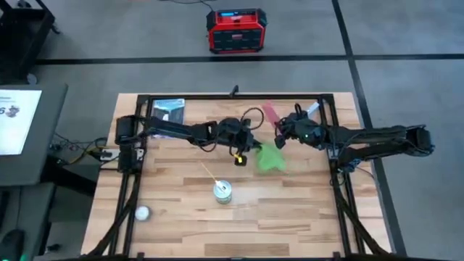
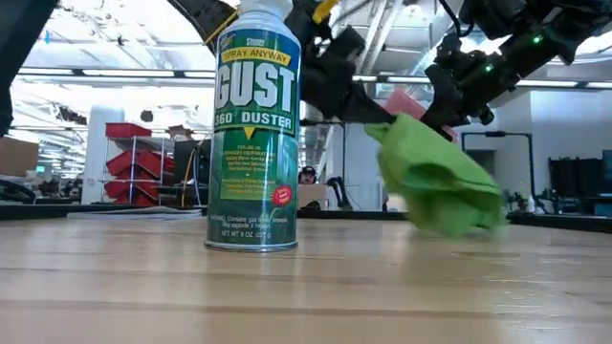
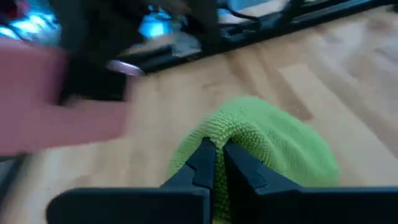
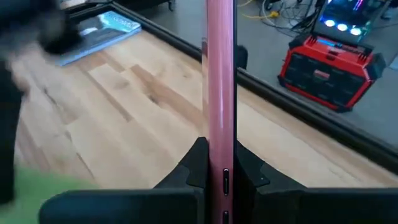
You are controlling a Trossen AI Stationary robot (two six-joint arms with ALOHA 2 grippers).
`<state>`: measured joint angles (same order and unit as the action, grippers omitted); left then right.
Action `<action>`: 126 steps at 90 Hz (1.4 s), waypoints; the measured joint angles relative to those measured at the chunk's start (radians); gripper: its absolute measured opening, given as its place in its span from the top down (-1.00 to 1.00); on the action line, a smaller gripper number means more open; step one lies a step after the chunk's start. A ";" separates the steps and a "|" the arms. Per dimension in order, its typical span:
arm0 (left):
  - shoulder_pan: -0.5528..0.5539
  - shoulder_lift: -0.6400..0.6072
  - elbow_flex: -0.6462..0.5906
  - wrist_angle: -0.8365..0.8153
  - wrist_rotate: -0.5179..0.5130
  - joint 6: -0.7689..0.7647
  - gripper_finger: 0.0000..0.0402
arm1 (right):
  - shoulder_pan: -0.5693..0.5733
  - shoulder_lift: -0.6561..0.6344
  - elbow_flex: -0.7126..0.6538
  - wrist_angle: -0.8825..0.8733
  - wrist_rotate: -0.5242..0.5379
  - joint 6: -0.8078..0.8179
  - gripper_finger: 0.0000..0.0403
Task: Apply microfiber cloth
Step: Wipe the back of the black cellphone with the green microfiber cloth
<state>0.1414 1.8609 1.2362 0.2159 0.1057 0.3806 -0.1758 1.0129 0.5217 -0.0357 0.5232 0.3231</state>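
The bright green microfiber cloth (image 1: 270,157) hangs bunched at the table's middle; it also shows in the low view (image 2: 435,182). My left gripper (image 1: 252,147) reaches in from the left and is shut on it (image 3: 219,155). Just beyond it, my right gripper (image 1: 278,133) is shut on a pink-backed phone (image 1: 270,114), which is seen edge-on in the right wrist view (image 4: 221,81). The phone stands close above the cloth (image 2: 411,103). My left gripper pinches a bunched fold at the cloth's upper part (image 3: 239,134) between its two fingers, coming slanting down from the table's left. The cloth drapes slack below and beyond the fingers; whether its lower end (image 2: 449,225) touches the table I cannot tell. My right gripper pinches the phone's two flat faces near one end (image 4: 221,146) between its fingers, coming from the table's right. The phone sticks out past the fingertips toward the far edge, lifted clear of the table.
A green duster spray can (image 1: 222,191) stands upright nearer the front, with a thin straw (image 1: 207,172) sticking out from its nozzle. A white ball (image 1: 142,213) lies at the near left and a plastic packet (image 1: 168,111) at the far left. A red box (image 1: 235,30) sits on the floor beyond the table.
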 joint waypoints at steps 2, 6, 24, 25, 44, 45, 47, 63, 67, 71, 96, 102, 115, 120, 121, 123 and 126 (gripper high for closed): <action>0.001 -0.013 0.000 -0.010 -0.013 0.010 1.00 | 0.004 0.001 0.000 0.000 -0.002 0.007 0.94; 0.005 -0.036 0.000 -0.025 -0.034 0.024 1.00 | 0.015 0.002 0.000 -0.004 -0.003 0.010 0.94; 0.031 -0.112 0.000 -0.071 -0.072 0.059 1.00 | 0.089 0.021 0.000 0.066 -0.030 -0.014 0.94; 0.032 -0.115 0.000 -0.073 -0.078 0.061 1.00 | 0.091 0.023 0.000 0.074 -0.030 -0.016 0.94; 0.052 -0.169 0.000 -0.136 -0.110 0.089 1.00 | 0.066 0.060 0.000 0.184 -0.081 -0.067 0.94; 0.053 -0.173 0.000 -0.137 -0.114 0.092 1.00 | 0.062 0.062 0.000 0.190 -0.091 -0.067 0.94; 0.055 -0.180 0.000 -0.140 -0.128 0.097 1.00 | 0.055 0.066 0.000 0.198 -0.109 -0.067 0.94; 0.073 -0.237 0.000 -0.137 -0.157 0.117 1.00 | 0.025 0.123 0.000 0.238 -0.174 -0.067 0.94; 0.077 -0.249 0.000 -0.133 -0.157 0.120 1.00 | 0.023 0.140 0.000 0.255 -0.186 -0.067 0.94; 0.080 -0.256 0.000 -0.116 -0.157 0.117 1.00 | 0.023 0.156 0.000 0.276 -0.188 -0.067 0.94; 0.073 -0.237 -0.051 -0.108 -0.104 0.065 1.00 | -0.014 0.131 0.000 0.393 -0.216 -0.100 0.94; 0.067 -0.235 -0.090 -0.062 -0.092 0.044 1.00 | -0.028 0.105 0.001 0.418 -0.219 -0.117 0.94; 0.044 -0.237 -0.156 0.058 -0.081 0.025 1.00 | -0.051 0.069 0.001 0.443 -0.252 -0.122 0.94; 0.039 -0.236 -0.162 0.085 -0.079 0.031 1.00 | -0.057 0.069 0.001 0.437 -0.266 -0.117 0.94; 0.039 -0.236 -0.162 0.090 -0.078 0.032 1.00 | -0.057 0.070 0.001 0.432 -0.267 -0.114 0.94; 0.039 -0.236 -0.161 0.099 -0.079 0.037 1.00 | -0.056 0.073 0.001 0.420 -0.267 -0.108 0.94; 0.040 -0.237 -0.157 0.110 -0.080 0.042 1.00 | -0.052 0.080 0.001 0.404 -0.268 -0.095 0.94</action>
<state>0.1809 1.6236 1.0787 0.3262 0.0252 0.4226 -0.2278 1.0928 0.5228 0.3685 0.2550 0.2282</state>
